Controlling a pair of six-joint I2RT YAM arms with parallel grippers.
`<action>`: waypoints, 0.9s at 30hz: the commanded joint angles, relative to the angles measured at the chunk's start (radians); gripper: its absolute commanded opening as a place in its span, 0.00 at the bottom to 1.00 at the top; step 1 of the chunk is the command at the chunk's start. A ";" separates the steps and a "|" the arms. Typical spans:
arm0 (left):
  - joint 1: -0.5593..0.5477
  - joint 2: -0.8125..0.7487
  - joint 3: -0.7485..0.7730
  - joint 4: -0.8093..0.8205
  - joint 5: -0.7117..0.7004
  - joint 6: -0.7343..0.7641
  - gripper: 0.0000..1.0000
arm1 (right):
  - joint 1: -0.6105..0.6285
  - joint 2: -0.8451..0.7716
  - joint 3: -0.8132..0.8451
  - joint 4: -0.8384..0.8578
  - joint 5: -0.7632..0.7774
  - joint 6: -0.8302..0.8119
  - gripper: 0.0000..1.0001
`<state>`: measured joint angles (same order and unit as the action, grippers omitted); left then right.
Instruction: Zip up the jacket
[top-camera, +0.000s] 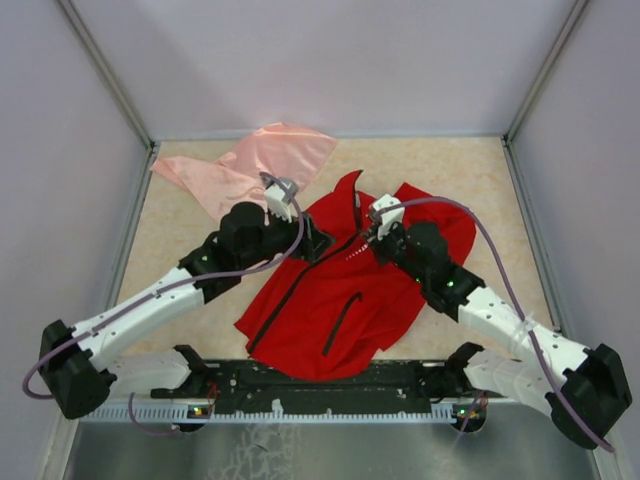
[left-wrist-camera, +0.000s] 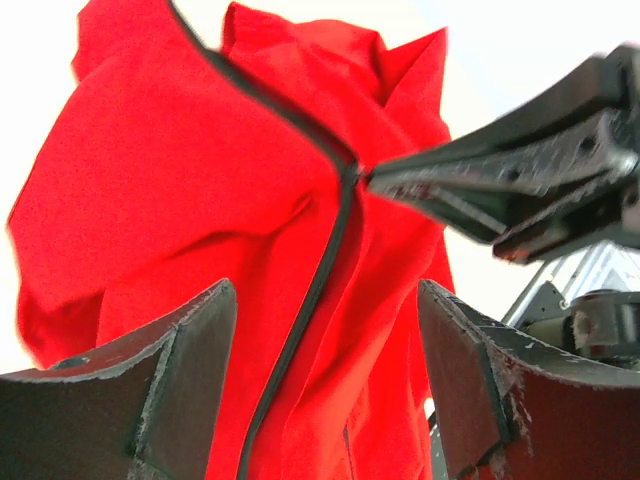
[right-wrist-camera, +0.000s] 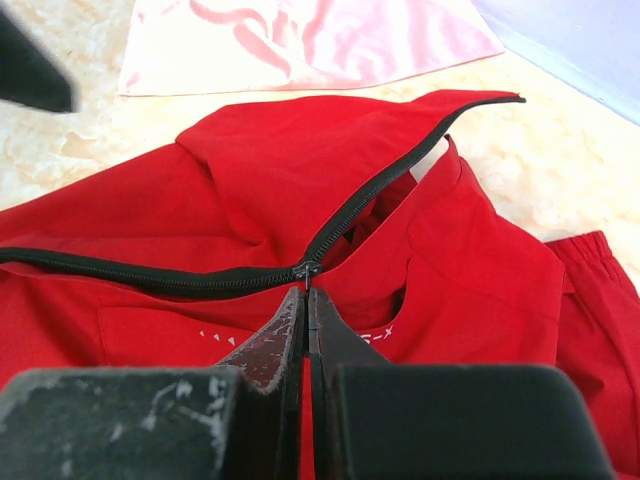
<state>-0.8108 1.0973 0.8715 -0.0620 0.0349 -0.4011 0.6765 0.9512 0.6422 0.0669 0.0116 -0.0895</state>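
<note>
The red jacket (top-camera: 340, 300) lies front-up in the middle of the table, its black zipper (left-wrist-camera: 300, 330) joined from the hem up to the slider (right-wrist-camera: 308, 268) at chest height. Above the slider the collar gapes open. My right gripper (right-wrist-camera: 306, 292) is shut on the zipper pull just below the slider, and it also shows in the left wrist view as the right gripper (left-wrist-camera: 375, 182) touching the slider. My left gripper (left-wrist-camera: 327, 295) stands open just left of it, over the zipped front, its fingers (left-wrist-camera: 190, 350) spread wide with no cloth pinched between them.
A pale pink shiny cloth (top-camera: 255, 165) lies at the back left, touching the jacket's shoulder. Grey walls enclose the table on three sides. Both arms reach in over the jacket from the near corners, above the black rail (top-camera: 320, 385) at the front edge.
</note>
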 joint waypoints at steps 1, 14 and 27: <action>-0.005 0.142 0.096 0.083 0.114 0.052 0.78 | 0.044 -0.016 0.016 0.057 -0.032 -0.011 0.00; -0.031 0.332 0.125 0.095 0.152 0.060 0.55 | 0.067 0.009 0.048 0.069 0.039 -0.032 0.00; -0.035 0.237 -0.011 0.021 0.047 0.082 0.00 | -0.033 0.017 0.081 0.095 0.281 -0.070 0.00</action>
<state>-0.8429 1.4067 0.9222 0.0597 0.1478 -0.3420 0.7216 0.9913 0.6456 0.0757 0.0723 -0.1131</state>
